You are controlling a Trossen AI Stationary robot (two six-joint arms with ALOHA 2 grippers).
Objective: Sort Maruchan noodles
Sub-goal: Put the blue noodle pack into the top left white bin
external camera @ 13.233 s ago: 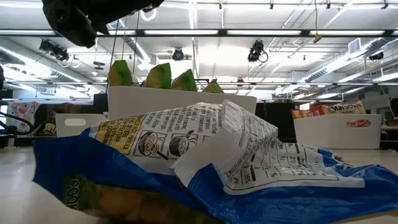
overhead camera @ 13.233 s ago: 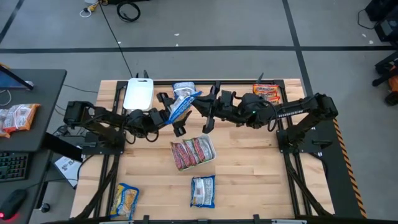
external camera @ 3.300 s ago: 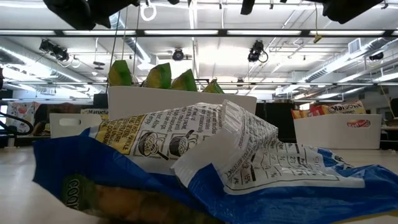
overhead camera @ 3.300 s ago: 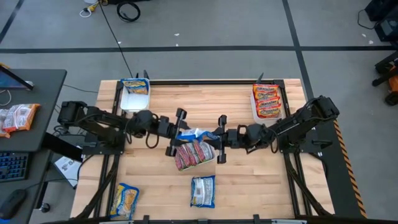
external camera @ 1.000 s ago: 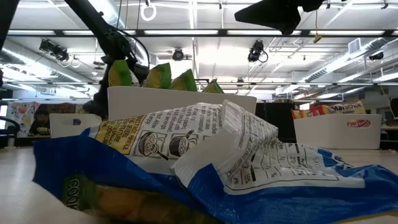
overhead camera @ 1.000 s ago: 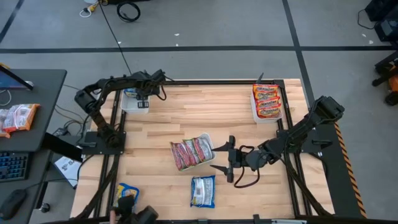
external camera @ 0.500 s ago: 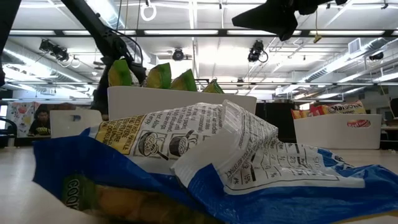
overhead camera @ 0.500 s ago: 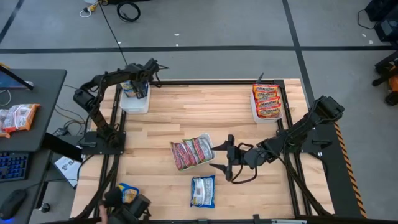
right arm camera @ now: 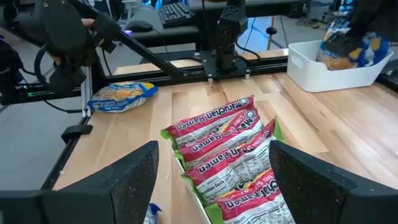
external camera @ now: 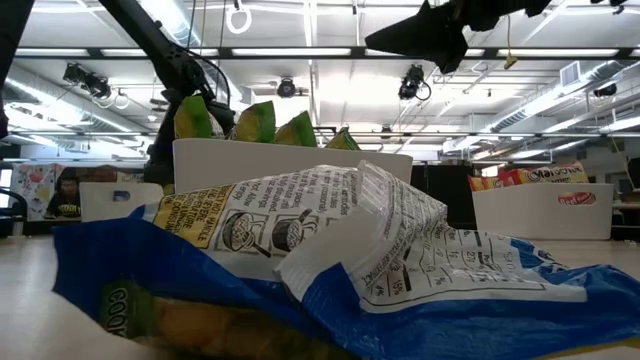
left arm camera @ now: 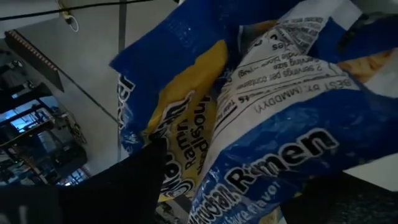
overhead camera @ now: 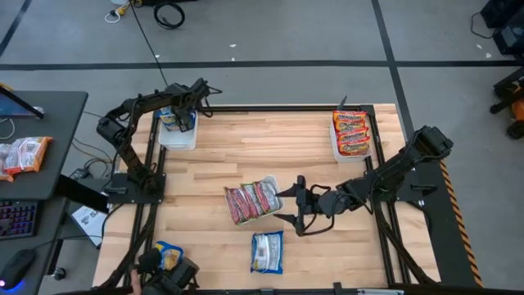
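My left gripper (overhead camera: 185,109) reaches over the white tray (overhead camera: 177,137) at the table's far left corner, where blue-white Maruchan noodles (left arm camera: 273,118) lie. Its fingers stand wide apart, open. My right gripper (overhead camera: 295,206) hangs open just right of the centre tray (overhead camera: 276,187). That tray holds red-and-green noodle packets (right arm camera: 230,155), which show beyond its spread fingers (right arm camera: 134,180). A blue-white packet (overhead camera: 267,251) lies flat near the front edge and fills the low view (external camera: 330,260). A yellow-blue packet (overhead camera: 166,257) lies at the near left. My left gripper's dark fingers (left arm camera: 130,180) stand on either side of the blue packets in the far-left tray, coming down at a slant. Whether a finger touches a packet, I cannot tell.
Orange packets (overhead camera: 350,131) fill a white tray at the far right corner. A dark device (overhead camera: 170,275) sits at the near left edge beside the yellow-blue packet. Bare wood lies between the trays. A desk with a keyboard (overhead camera: 18,221) stands left of the table.
My left gripper has moved a long way toward the table's far left corner over the tray and rolled about its own line; the blue packets lie in the tray under it.
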